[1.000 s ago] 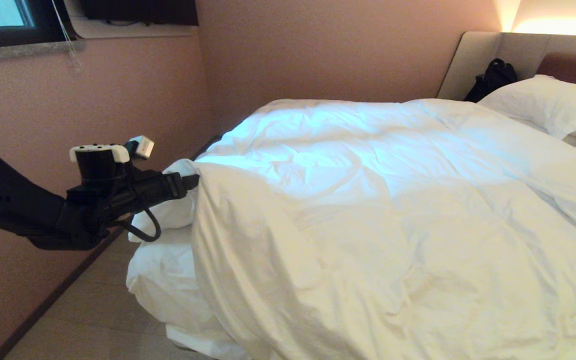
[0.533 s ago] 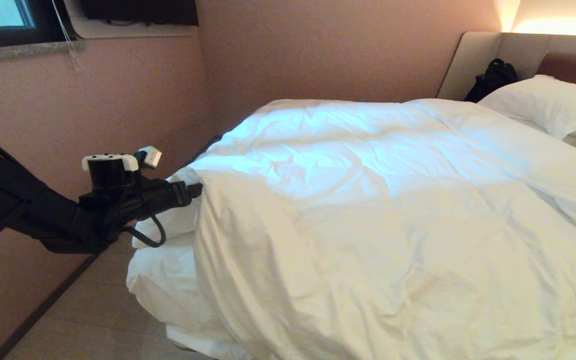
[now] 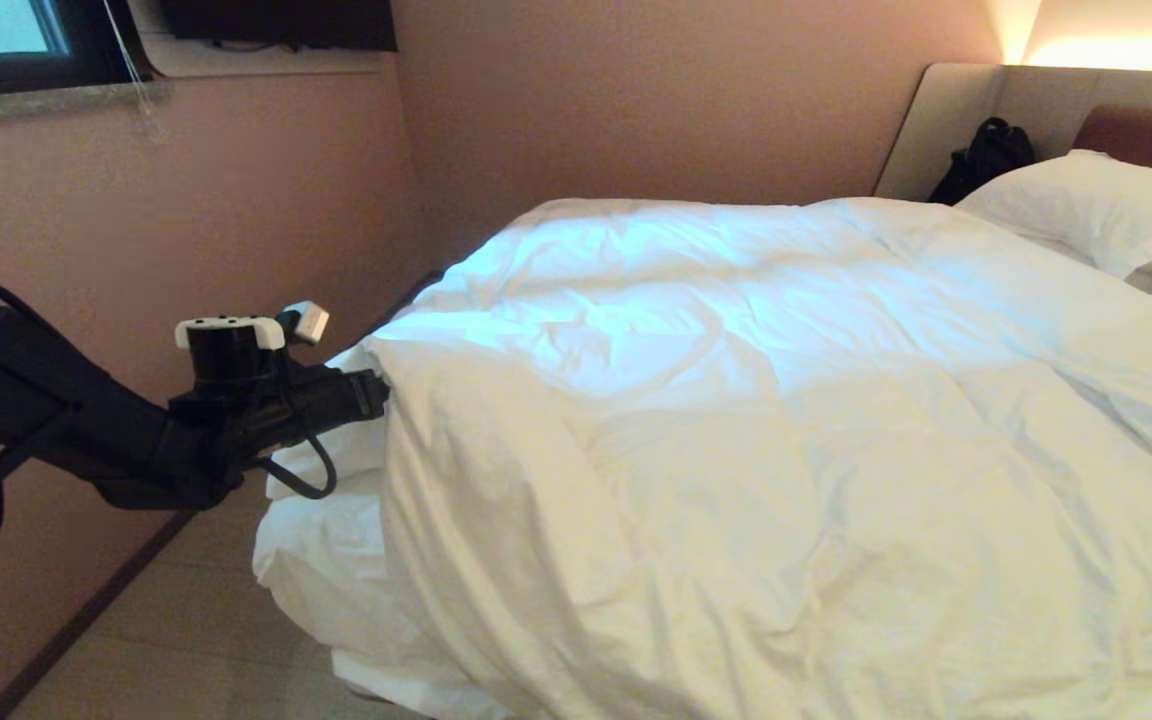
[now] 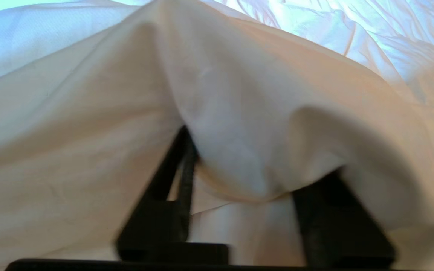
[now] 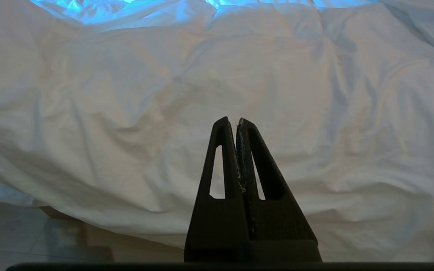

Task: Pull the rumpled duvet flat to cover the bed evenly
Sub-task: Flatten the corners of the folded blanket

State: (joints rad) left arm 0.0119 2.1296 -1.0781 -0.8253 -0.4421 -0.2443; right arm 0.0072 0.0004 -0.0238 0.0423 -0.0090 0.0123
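Duvet on bed, L gripper at its corner.
Duvet: big, puffy, white, wrinkled, covers most of mattress, spills over foot end twd floor; near-left corner bunched, sheet showing below it. Pillow + dark bag by headboard. Open floor strip btw bed & wall on robot's left. L fingers part-spread w/ duvet fold bulging btw them, draped over tips; firm pinch can't tell. R gripper pressed together, empty, just off duvet side.
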